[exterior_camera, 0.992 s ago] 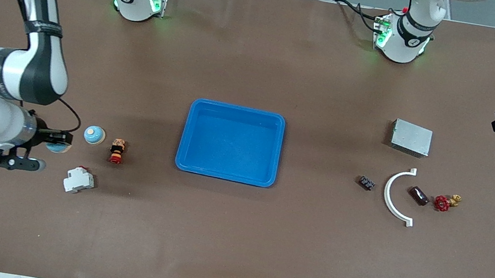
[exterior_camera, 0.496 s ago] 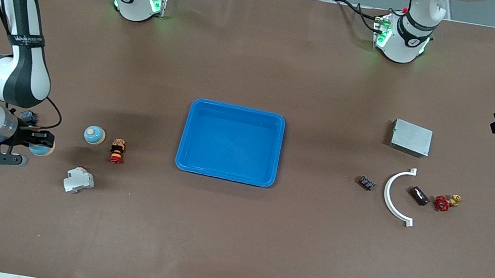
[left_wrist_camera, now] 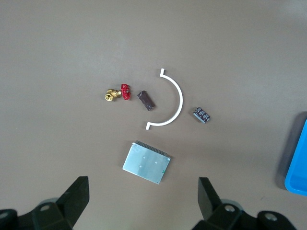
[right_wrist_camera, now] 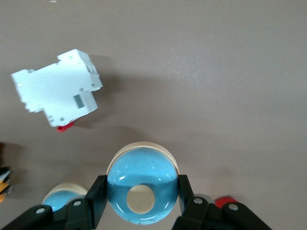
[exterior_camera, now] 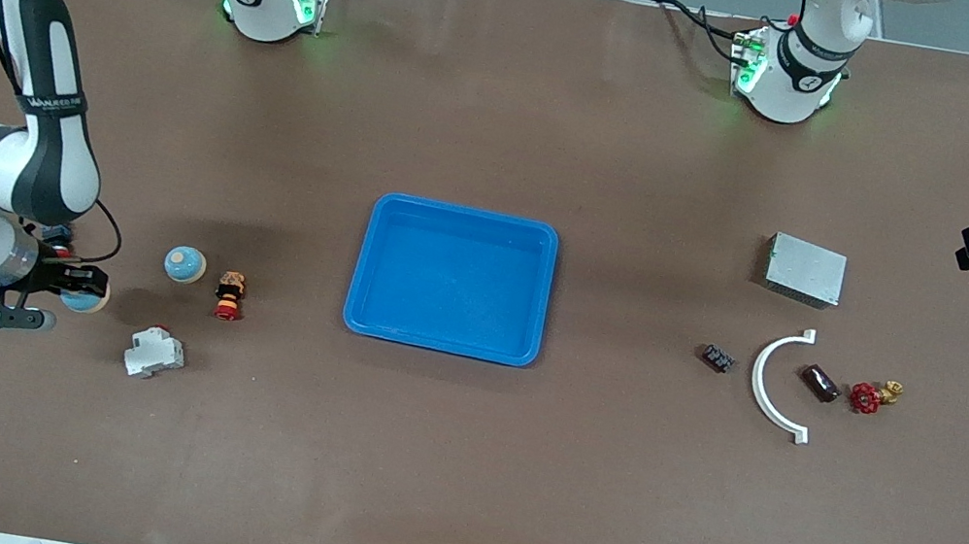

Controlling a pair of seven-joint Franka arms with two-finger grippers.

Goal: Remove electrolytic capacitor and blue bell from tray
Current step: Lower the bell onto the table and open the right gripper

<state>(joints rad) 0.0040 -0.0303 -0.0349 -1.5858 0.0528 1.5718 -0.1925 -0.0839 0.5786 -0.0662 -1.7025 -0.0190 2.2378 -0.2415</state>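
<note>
My right gripper (exterior_camera: pixel 80 288) is shut on a blue dome bell (right_wrist_camera: pixel 142 177) with a cream button, held over the table at the right arm's end. A second blue bell (exterior_camera: pixel 184 264) stands on the table beside it. The dark brown capacitor (exterior_camera: pixel 819 382) lies at the left arm's end, between a white arc (exterior_camera: pixel 762 378) and a red-handled valve (exterior_camera: pixel 867 397); it also shows as the capacitor (left_wrist_camera: pixel 146 100) in the left wrist view. My left gripper (left_wrist_camera: pixel 143 201) hangs open and empty high above that group, over the table beside a metal box (left_wrist_camera: pixel 147 163).
A blue tray (exterior_camera: pixel 373 234) sits mid-table. A white circuit breaker (exterior_camera: pixel 154 352) and a red-and-black push button (exterior_camera: pixel 229 294) lie near the second bell. A small black block (exterior_camera: pixel 717 357) lies beside the arc, on the tray's side.
My right gripper has carried the bell away from the second bell, toward the right arm's end of the table. The left gripper has drifted slightly and stays open.
</note>
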